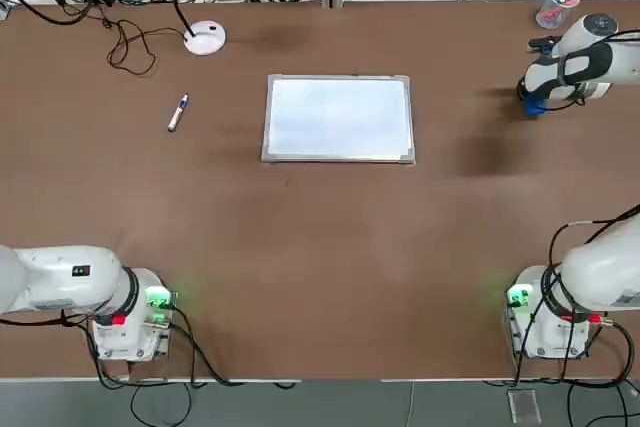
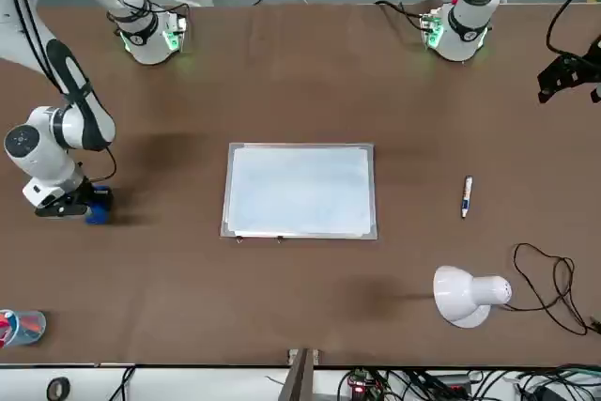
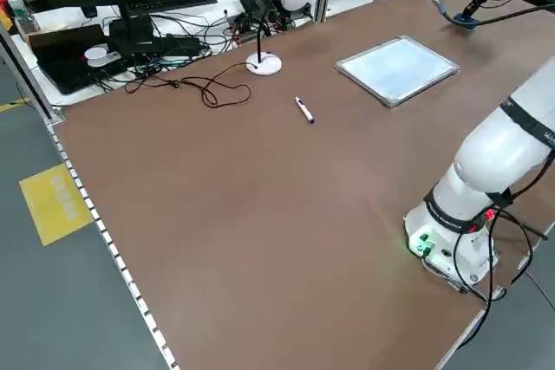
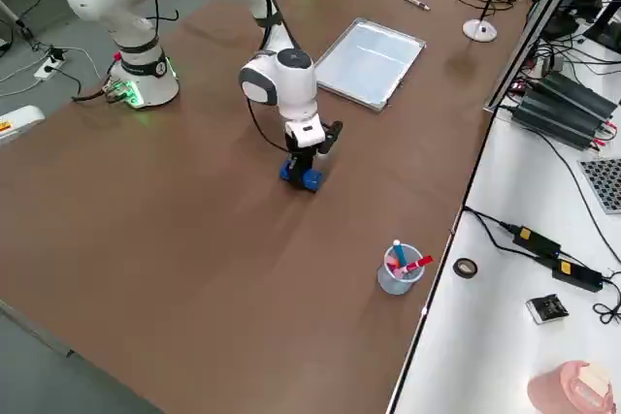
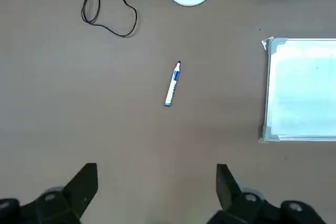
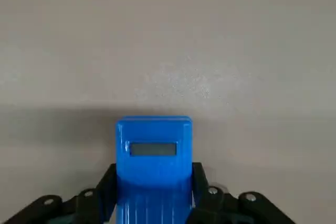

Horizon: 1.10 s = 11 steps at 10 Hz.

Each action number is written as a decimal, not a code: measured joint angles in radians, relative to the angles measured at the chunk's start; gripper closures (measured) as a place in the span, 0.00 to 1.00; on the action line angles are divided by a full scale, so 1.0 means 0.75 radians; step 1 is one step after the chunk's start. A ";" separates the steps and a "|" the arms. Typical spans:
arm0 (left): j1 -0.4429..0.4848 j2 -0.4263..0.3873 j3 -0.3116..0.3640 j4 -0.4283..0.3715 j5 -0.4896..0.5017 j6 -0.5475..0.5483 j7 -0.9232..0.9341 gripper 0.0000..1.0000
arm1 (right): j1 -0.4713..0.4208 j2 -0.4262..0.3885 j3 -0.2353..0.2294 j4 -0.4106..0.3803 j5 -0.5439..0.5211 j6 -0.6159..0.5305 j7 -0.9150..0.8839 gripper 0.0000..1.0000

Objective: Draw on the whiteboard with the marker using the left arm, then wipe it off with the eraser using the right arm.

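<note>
The whiteboard [image 1: 338, 117] lies flat mid-table, its surface blank. The marker [image 1: 177, 113] lies on the table to the board's left, untouched. My left gripper [image 5: 157, 182] hangs open high above the table, with the marker [image 5: 172, 84] and the whiteboard's edge [image 5: 304, 90] far beneath it; it shows at the edge of the front view [image 2: 566, 77]. The blue eraser [image 6: 154, 156] rests on the table at the far right [image 4: 302, 176]. My right gripper [image 6: 154, 187] is down on it, a finger against each side.
A white desk lamp [image 1: 205, 38] with a looped black cable [image 1: 130, 47] stands behind the marker. A clear cup of pens [image 4: 398, 270] sits near the table's far right corner, beyond the eraser. Both arm bases [image 1: 135, 312] glow green at the near edge.
</note>
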 joint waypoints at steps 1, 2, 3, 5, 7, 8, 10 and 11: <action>0.000 0.000 0.000 0.000 0.000 0.000 0.000 0.00 | 0.000 0.000 0.000 0.001 0.000 0.000 0.002 0.25; 0.000 0.000 0.000 0.000 0.000 0.000 0.000 0.00 | 0.000 0.000 0.000 0.001 0.000 0.000 0.003 0.21; 0.000 0.000 0.000 0.000 0.000 0.000 0.000 0.00 | -0.001 0.000 0.000 0.001 0.000 0.000 0.004 0.21; 0.000 0.000 0.000 0.000 0.000 0.000 0.000 0.00 | -0.001 0.000 0.000 0.002 0.000 0.000 0.008 0.17; 0.000 0.000 0.000 0.000 0.000 0.000 0.000 0.00 | -0.001 0.000 0.001 0.002 0.000 -0.001 0.036 0.02; 0.000 0.000 0.000 0.000 0.000 0.000 0.000 0.00 | -0.001 0.000 0.003 0.003 0.000 -0.002 0.056 0.00; 0.000 0.000 0.000 0.000 0.000 0.000 0.000 0.00 | -0.001 -0.003 0.007 0.028 0.000 -0.038 0.084 0.00; 0.000 0.000 0.000 0.000 0.000 0.000 0.000 0.00 | -0.001 -0.012 0.009 0.057 0.000 -0.094 0.106 0.00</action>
